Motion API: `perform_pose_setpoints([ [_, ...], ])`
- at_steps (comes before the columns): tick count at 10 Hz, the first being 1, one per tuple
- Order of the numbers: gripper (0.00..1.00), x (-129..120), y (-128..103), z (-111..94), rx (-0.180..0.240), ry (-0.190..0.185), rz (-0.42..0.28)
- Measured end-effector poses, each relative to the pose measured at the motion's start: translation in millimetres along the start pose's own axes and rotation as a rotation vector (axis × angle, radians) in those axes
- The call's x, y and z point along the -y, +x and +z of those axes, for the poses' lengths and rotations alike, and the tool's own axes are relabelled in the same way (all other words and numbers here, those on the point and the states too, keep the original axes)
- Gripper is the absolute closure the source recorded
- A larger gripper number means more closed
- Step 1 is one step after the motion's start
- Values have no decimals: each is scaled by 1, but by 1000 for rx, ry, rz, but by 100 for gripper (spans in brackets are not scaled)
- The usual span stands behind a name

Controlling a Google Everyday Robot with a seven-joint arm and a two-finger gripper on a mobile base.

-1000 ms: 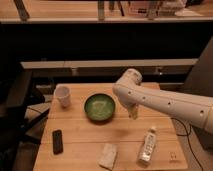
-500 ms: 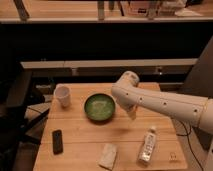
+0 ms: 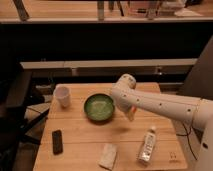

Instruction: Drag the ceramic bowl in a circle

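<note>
Your gripper [image 3: 130, 114] hangs just beside the bowl [image 3: 99, 107], jaws apart and holding nothing.
You have the green bowl upright near the middle of the wooden table [image 3: 80, 130], with the white cup [image 3: 62, 96] close by on its other side. Nearer the front edge lie a dark remote [image 3: 57, 141], a pale packet [image 3: 108, 156] and a clear bottle [image 3: 147, 146]. The arm reaches in from the right of the view.

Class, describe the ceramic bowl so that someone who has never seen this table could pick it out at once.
On the wooden table, look near the middle, just left of the robot's gripper. The ceramic bowl is round, shallow and green, wider than the white cup to its left.
</note>
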Motion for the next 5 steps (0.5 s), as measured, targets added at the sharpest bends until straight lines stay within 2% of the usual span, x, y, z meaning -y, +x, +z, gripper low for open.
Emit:
perform_pose_setpoints([
  [5, 20, 4, -11, 21, 31, -12, -21],
])
